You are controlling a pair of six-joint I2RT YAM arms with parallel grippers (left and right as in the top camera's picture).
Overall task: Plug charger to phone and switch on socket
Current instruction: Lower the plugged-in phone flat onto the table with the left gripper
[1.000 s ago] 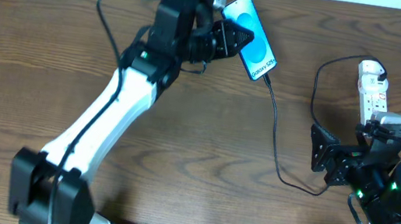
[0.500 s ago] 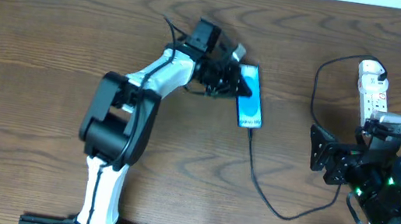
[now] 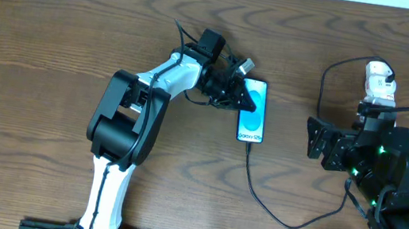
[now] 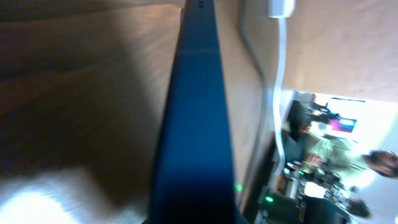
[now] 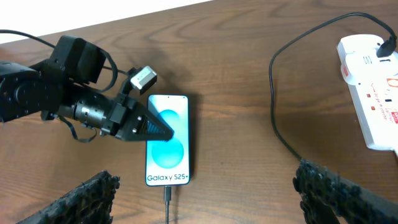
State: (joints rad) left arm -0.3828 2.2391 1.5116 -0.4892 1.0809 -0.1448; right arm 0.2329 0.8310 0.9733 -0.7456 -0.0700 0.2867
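Left end effector (image 3: 245, 98) clamps the phone (image 3: 254, 121) by its long edge, steadying it flat on the table (image 3: 54, 45), charger (image 5: 168, 205) plugged in; right end effector (image 3: 316, 140) gapes wide near the socket (image 5: 373, 93), presumably for the switch

The brown wooden table (image 3: 54, 45) shows smooth, softly shiny grain. The flat blue-screened phone (image 5: 166, 146) is glossy glass. The narrow white power strip (image 5: 373, 74) is smooth plastic. The thin black charger cable (image 5: 272, 93) looks matt. The right gripper (image 5: 205, 177) has coarse black finger pads (image 5: 87, 199).

Even, bright lighting; left wrist view blurred.
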